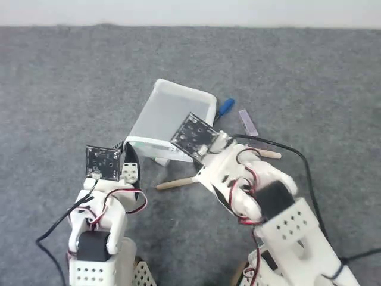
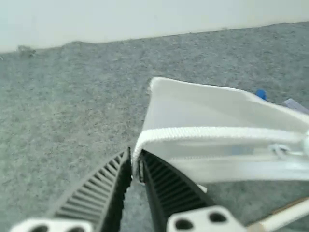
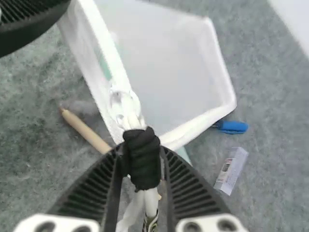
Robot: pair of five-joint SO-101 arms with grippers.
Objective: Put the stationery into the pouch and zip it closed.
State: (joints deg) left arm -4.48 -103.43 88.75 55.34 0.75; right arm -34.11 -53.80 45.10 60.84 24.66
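The white translucent pouch point(image 1: 172, 113) lies mid-table, its mouth facing the arms. My left gripper point(image 2: 136, 166) is shut on the pouch's near corner point(image 2: 145, 137), also seen in the high view point(image 1: 131, 158). My right gripper point(image 3: 141, 154) is shut on the black-wrapped zipper pull point(image 3: 141, 159) with its white cord. The zipper slider point(image 2: 278, 150) sits along the mouth's edge. A wooden pencil point(image 1: 175, 183) lies under the right arm point(image 1: 238, 173), just in front of the pouch point(image 3: 164, 72). A blue pen point(image 3: 231, 126) and a small clear case point(image 3: 231, 170) rest beside the pouch.
Grey carpet covers the table up to a pale wall at the back. The blue pen point(image 1: 226, 106) and the clear case point(image 1: 248, 122) lie right of the pouch. The pencil's far end point(image 1: 269, 154) lies under the right arm.
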